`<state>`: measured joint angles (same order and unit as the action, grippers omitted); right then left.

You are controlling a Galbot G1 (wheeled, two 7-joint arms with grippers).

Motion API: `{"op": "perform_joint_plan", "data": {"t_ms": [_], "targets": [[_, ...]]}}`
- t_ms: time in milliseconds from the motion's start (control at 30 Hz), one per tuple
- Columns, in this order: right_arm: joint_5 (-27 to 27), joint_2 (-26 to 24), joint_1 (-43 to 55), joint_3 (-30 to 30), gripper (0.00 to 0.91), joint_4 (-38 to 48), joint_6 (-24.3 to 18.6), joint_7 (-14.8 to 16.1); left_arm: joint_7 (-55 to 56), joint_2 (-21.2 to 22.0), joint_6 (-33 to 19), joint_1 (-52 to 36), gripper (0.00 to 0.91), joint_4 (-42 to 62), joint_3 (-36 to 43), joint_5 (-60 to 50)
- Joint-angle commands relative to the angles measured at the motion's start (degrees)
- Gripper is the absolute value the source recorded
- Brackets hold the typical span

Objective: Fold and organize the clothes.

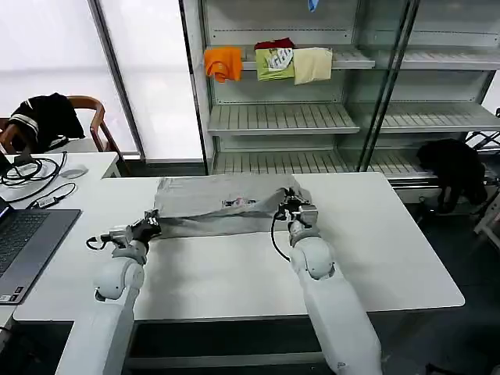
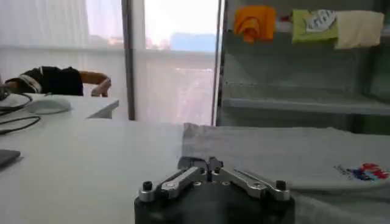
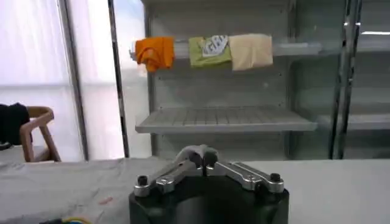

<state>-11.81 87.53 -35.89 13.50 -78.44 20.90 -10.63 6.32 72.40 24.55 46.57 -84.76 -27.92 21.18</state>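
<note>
A light grey T-shirt (image 1: 211,201) lies spread crosswise on the white table (image 1: 375,258), its small multicolour chest print (image 1: 238,203) facing up. My left gripper (image 1: 148,225) is at the shirt's near left corner. In the left wrist view it (image 2: 202,163) is shut, its tips pinching the edge of the grey cloth (image 2: 274,149). At the shirt's near right corner my right gripper (image 1: 295,205) is shut on a small bunch of grey fabric (image 3: 196,152). The near edge of the shirt is raised a little between the two grippers.
Behind the table a glass-fronted shelf unit holds orange (image 1: 224,62), green (image 1: 275,61) and cream (image 1: 312,64) garments. A laptop (image 1: 23,242), cables and a mouse (image 1: 74,172) lie at the left. Black garments hang on a chair (image 1: 47,117) and at far right (image 1: 457,168).
</note>
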Motion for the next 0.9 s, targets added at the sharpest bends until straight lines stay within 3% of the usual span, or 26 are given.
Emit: {"op": "perform_joint_plan", "data": {"t_ms": [33, 233, 400, 667, 767, 833, 900], "targets": [[-3.3, 1.4, 3.1, 0.3, 0.907, 5.7, 0.3, -1.5, 0.7, 0.2, 0.7, -1.7, 0.907, 1.8, 0.6, -0.8], [-9.3, 5.0, 6.3, 0.4, 0.907, 8.8, -4.3, -9.1, 2.8, 0.2, 1.9, -1.9, 0.907, 0.6, 0.5, -0.2], [-11.1, 6.8, 8.4, 0.1, 0.907, 10.2, -6.7, -13.1, 3.6, -0.1, 2.9, -1.1, 0.907, -1.0, 0.5, 0.0], [-12.2, 7.5, 10.0, 1.0, 0.907, 14.0, -6.8, -15.6, 3.6, -0.3, 3.7, 0.5, 0.907, -2.2, 0.7, -0.3], [-13.2, 7.5, 10.2, 1.9, 0.907, 14.0, -4.5, -16.0, 3.5, 0.0, 3.8, 1.0, 0.907, -3.0, 0.9, -0.3], [-9.6, 7.5, 9.2, 1.7, 0.907, 12.7, -2.3, -16.2, 3.5, 0.1, 3.9, 1.4, 0.907, -3.5, 0.9, -0.3], [-9.6, 7.5, 8.4, 1.4, 0.907, 11.5, -1.8, -16.5, 3.5, 0.1, 3.9, 1.9, 0.907, -3.8, 0.9, -0.3]]}}
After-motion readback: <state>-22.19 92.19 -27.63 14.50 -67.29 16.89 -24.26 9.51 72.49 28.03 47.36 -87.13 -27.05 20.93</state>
